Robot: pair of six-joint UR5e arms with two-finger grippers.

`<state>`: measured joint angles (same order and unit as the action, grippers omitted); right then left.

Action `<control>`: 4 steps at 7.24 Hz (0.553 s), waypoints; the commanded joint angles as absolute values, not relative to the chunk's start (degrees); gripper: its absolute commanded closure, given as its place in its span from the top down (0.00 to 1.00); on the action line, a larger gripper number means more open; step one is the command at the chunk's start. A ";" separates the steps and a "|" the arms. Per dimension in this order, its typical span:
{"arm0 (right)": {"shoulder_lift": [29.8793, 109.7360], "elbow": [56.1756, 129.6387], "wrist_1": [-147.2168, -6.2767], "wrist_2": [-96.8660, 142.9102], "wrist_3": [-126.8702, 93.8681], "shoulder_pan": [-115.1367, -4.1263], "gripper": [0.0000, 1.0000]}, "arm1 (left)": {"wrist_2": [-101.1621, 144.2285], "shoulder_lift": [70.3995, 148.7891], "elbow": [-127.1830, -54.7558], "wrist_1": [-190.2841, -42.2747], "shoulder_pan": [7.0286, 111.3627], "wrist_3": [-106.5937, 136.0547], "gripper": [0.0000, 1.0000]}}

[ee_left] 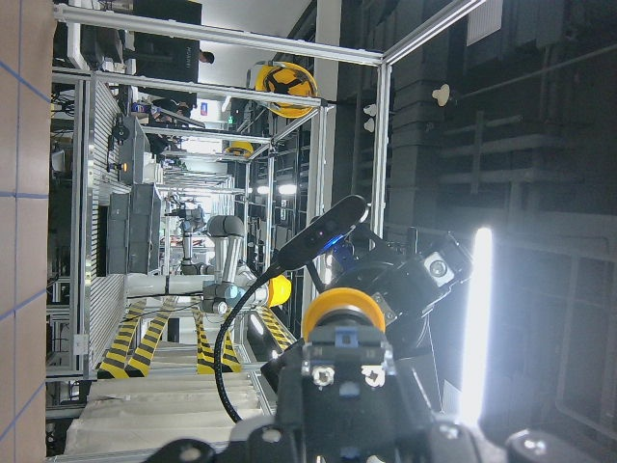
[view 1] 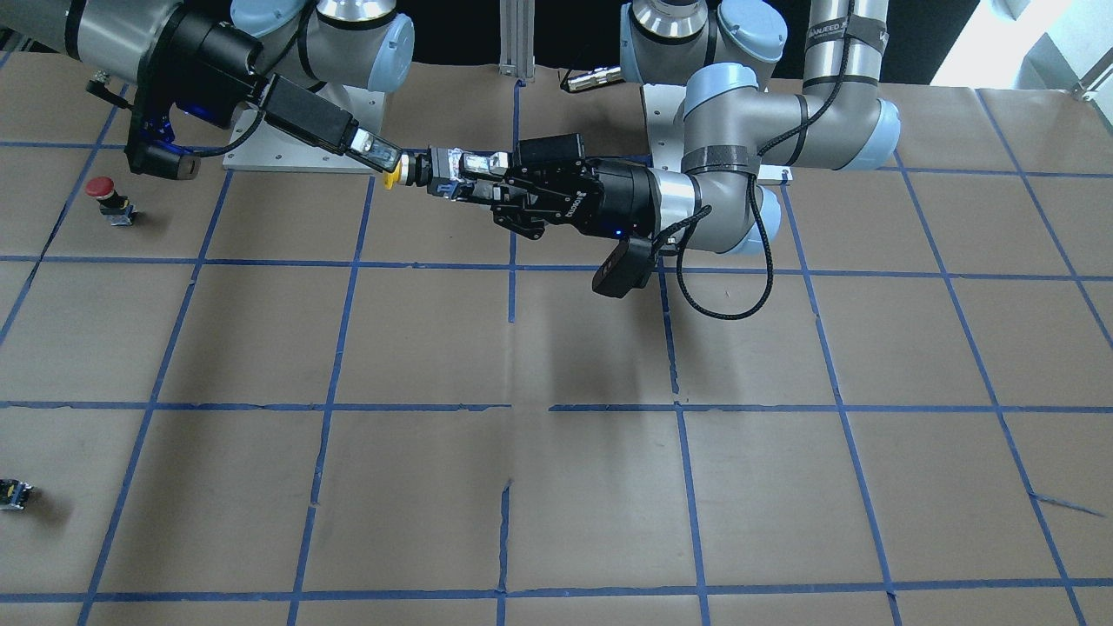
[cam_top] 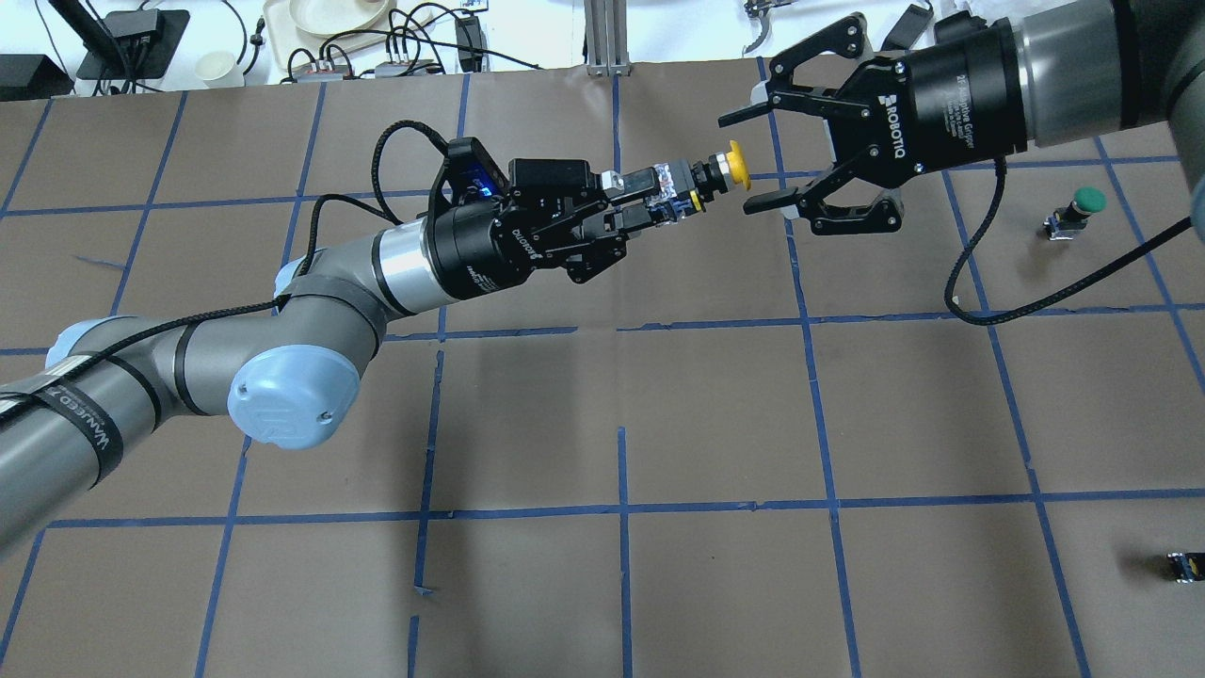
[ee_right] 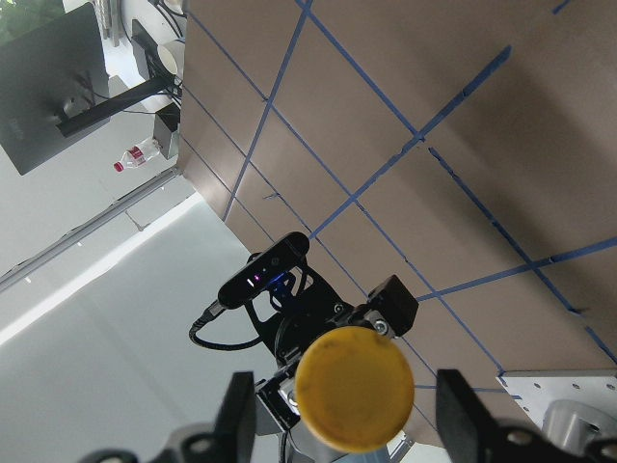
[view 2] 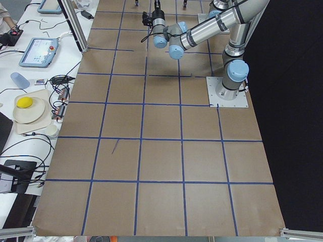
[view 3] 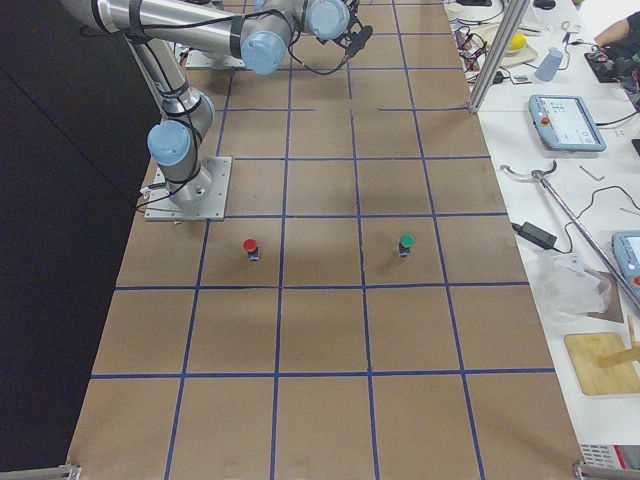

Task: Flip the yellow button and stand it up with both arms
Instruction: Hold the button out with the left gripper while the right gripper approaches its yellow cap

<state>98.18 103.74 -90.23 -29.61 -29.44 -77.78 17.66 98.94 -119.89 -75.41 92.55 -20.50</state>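
Clamping the yellow button [cam_top: 732, 163], left gripper [cam_top: 659, 196]; right gripper [cam_top: 743, 160] spread wide, flanking its cap.

Counter [view 3: 320, 330]: brown paper with a blue tape grid, seen lengthwise from one end.
Right arm [view 3: 172, 145]: its base sits on a white plate [view 3: 212, 190] close to the robot-side long edge. Silver links with light blue joint caps rise and run toward the far end, and a black cable loops beneath.
Red button [view 3: 250, 246]: upright, near the plate's nearer corner.
Green button [view 3: 406, 243]: upright, level with the red one, well apart from it, toward the operators' edge.
Side bench [view 3: 600, 230]: white, along the operators' edge, carrying a tablet [view 3: 567, 122], a cup [view 3: 548, 63] and a cutting board [view 3: 605, 362].
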 commanded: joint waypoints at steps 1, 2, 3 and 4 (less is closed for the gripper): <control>98.09 103.71 -90.18 -29.62 -29.09 -77.78 0.17 | 17.58 98.96 -119.97 -75.41 92.55 -20.48 0.21; 98.09 103.71 -90.18 -29.62 -29.35 -77.78 0.10 | 17.58 98.96 -119.88 -75.41 92.55 -20.48 0.21; 98.17 103.62 -90.09 -29.71 -29.44 -77.78 0.10 | 17.67 98.96 -119.97 -75.41 92.55 -20.48 0.21; 98.17 103.62 -90.09 -29.71 -29.53 -77.78 0.10 | 17.58 98.96 -119.97 -75.41 92.55 -20.48 0.37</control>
<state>98.14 103.65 -90.12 -29.68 -29.41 -77.78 17.62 98.96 -119.94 -75.41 92.55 -20.48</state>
